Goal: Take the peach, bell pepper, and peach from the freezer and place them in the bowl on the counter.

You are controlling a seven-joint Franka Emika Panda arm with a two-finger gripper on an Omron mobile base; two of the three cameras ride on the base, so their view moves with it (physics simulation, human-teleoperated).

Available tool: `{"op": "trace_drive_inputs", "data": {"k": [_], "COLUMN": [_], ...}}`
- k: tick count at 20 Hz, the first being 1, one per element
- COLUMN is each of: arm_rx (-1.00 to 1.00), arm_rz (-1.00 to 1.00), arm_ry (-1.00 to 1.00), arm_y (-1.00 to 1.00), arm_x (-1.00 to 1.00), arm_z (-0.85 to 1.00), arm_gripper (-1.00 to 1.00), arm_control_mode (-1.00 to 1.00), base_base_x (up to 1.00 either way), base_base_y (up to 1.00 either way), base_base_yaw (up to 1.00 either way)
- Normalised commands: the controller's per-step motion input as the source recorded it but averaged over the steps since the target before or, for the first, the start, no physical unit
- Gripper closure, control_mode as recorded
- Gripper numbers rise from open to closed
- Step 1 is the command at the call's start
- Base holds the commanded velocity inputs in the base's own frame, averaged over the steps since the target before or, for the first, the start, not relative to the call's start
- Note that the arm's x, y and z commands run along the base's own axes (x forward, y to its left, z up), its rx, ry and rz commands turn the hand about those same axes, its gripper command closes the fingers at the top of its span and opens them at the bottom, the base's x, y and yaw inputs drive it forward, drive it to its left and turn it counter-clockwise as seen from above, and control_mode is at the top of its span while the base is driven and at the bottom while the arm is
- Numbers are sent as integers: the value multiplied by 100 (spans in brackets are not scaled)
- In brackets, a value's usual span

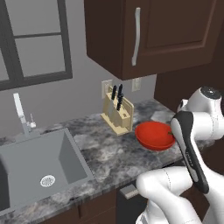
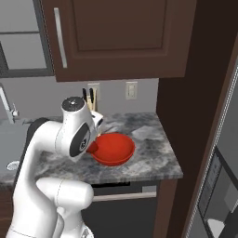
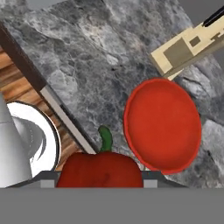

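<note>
Seen from the hand: gripper (image 3: 100, 173) clamped on bell pepper (image 3: 100, 169) (green stem up), above the counter (image 3: 87, 65) edge beside the empty red bowl (image 3: 162, 124). From the base: knife block (image 1: 117, 112) behind bowl, sink (image 1: 39, 164) left.

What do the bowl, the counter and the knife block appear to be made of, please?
The bowl looks like smooth plastic or glazed ceramic: uniform bright red, no pattern, a soft sheen. The counter appears to be polished stone, judging by its grey-and-white marbled veining. The knife block seems to be pale, unfinished-looking wood, flat beige with dark knife handles standing out of it.
</note>
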Motion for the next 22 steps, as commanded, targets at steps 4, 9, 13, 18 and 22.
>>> {"op": "trace_drive_inputs", "data": {"k": [4,9,13,18,22], "arm_rx": [5,3,3,4,3], "arm_rz": [0,0,0,0,0], "arm_ry": [0,0,2,0,5], "arm_y": [-4,0,-1,-8,-10], "arm_x": [48,53,49,42,29], "arm_z": [-27,-39,-47,-40,-36], "arm_gripper": [100,100,100,100,100], "arm_control_mode": [-100,-100,-100,-100,-100], "base_base_x": [0,0,0,0,0], "base_base_y": [0,0,0,0,0], "base_base_yaw": [0,0,0,0,0]}}
